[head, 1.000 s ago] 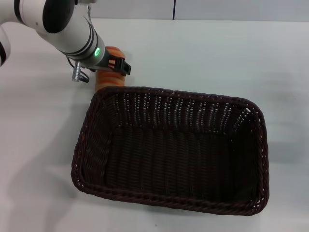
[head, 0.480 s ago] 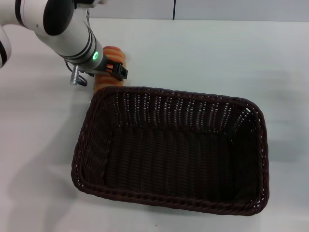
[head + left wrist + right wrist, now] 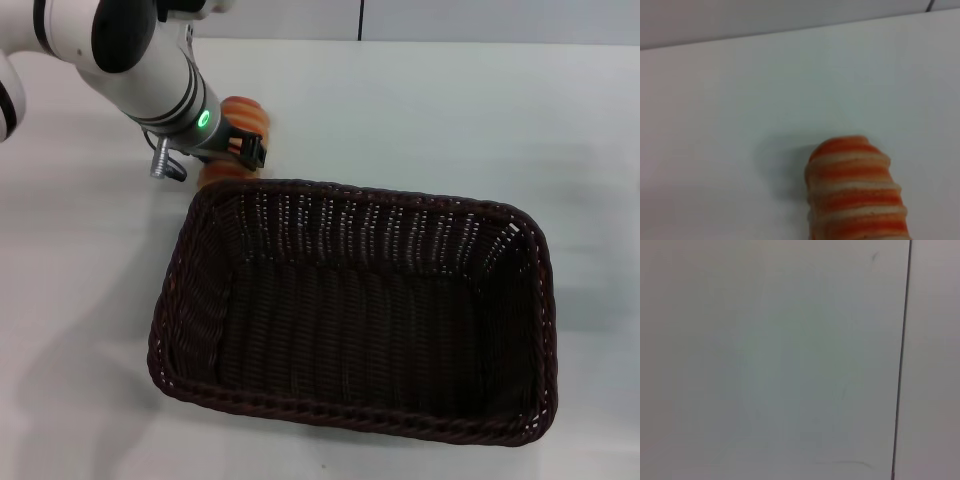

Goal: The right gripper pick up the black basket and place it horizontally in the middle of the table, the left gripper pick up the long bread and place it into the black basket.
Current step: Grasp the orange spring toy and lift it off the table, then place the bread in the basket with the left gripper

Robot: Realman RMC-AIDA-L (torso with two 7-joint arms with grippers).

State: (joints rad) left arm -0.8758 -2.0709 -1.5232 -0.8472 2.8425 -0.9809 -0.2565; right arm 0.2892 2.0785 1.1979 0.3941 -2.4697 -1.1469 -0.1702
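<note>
A lab-style test bench, by the look of it — a plain white table [image 3: 450,120] fills the head view, bare and smooth, with a pale wall [image 3: 480,18] behind split by one dark vertical seam [image 3: 360,20]. A silver-white robot arm [image 3: 140,60] with a green-lit ring leans in — nothing homely anywhere.

Striped long bread [image 3: 243,140] just behind black basket [image 3: 355,305].
</note>
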